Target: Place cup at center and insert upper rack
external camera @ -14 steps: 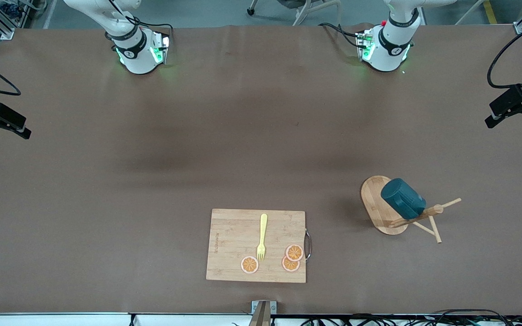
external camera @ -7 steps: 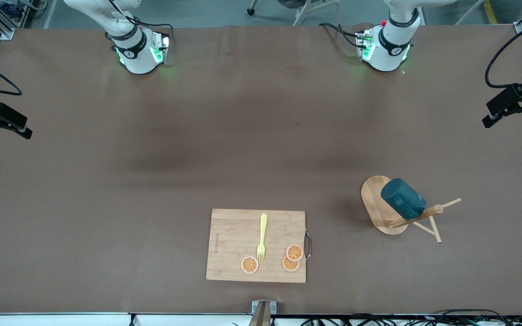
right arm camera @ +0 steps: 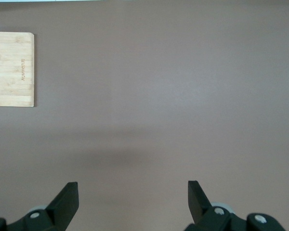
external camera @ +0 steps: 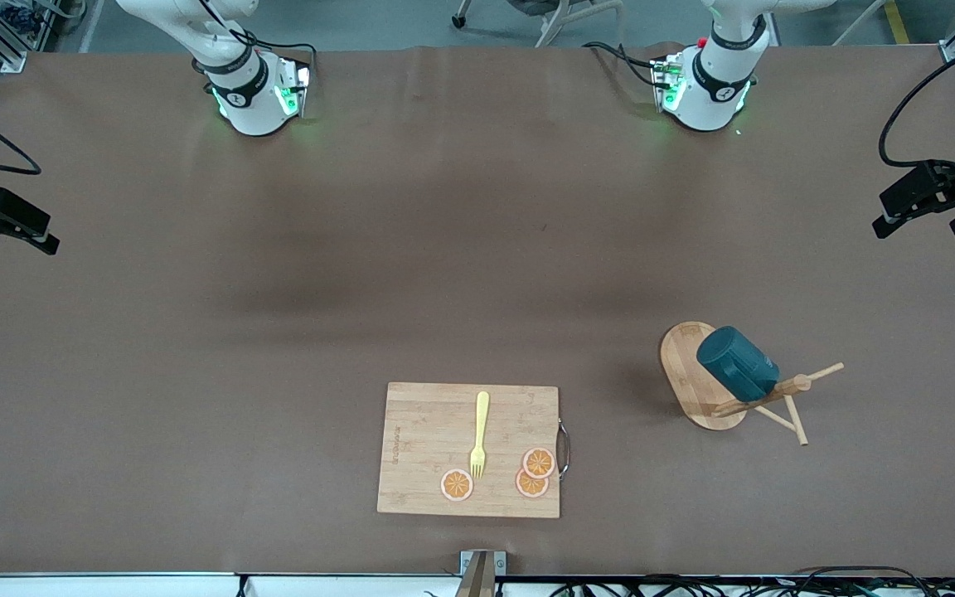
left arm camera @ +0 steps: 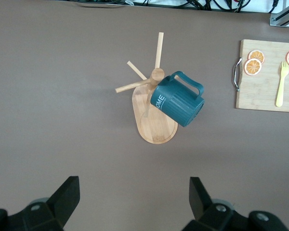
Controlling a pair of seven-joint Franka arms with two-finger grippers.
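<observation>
While the right gripper (external camera: 1, 222) hangs with its jaws spread wide and empty over bare brown table (external camera: 278, 290) at the right arm's end, one rectangular bamboo cutting board (external camera: 469, 449) near the front camera carries one yellow fork (external camera: 479, 434) and three orange slices (external camera: 532, 474). Toward the left arm's end, the single dark teal-blue ribbed mug (external camera: 737, 363) hangs tilted on a peg of the one light bamboo mug stand (external camera: 697, 377), its closed bottom pointing up and toward the robots' bases, its mouth hidden. At the table's edge there, the left gripper (external camera: 933, 201) is partly cut off, likewise wide apart and holding nothing.
</observation>
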